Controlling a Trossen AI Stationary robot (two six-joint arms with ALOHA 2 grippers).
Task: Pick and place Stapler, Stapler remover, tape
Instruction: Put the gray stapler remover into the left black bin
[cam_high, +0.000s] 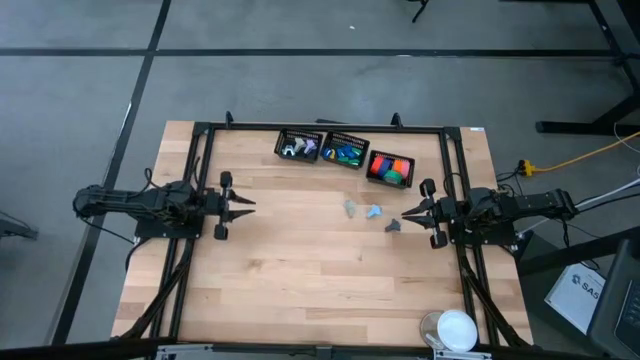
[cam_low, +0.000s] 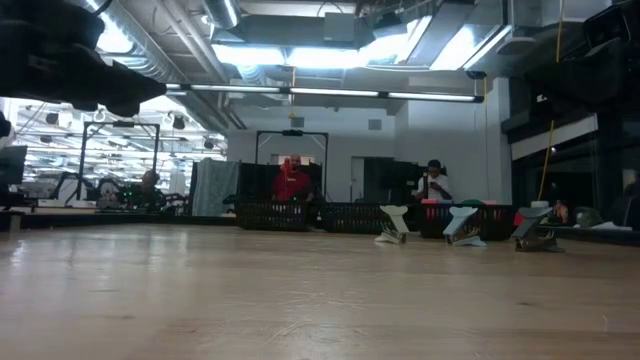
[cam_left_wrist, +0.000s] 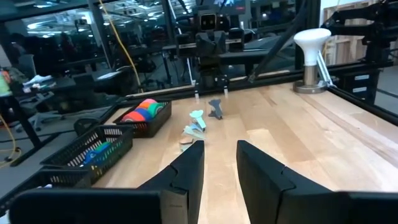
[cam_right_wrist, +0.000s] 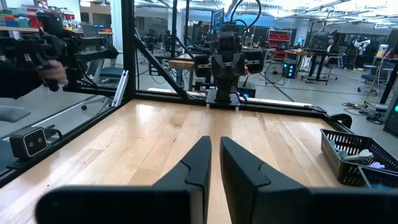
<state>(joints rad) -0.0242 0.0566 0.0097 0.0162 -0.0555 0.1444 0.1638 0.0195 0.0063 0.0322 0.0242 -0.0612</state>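
On the pale wood table (cam_high: 300, 280), the left gripper (cam_high: 245, 204) hovers at the left edge, fingers slightly parted and empty. Three black mesh baskets (cam_high: 345, 150) line the far edge, while three small pastel claw-shaped staple removers (cam_high: 373, 211) sit right of centre; these look light, rigid and smooth, best pinched across the body. Beside them the right gripper (cam_high: 405, 213) is nearly closed, holding nothing.
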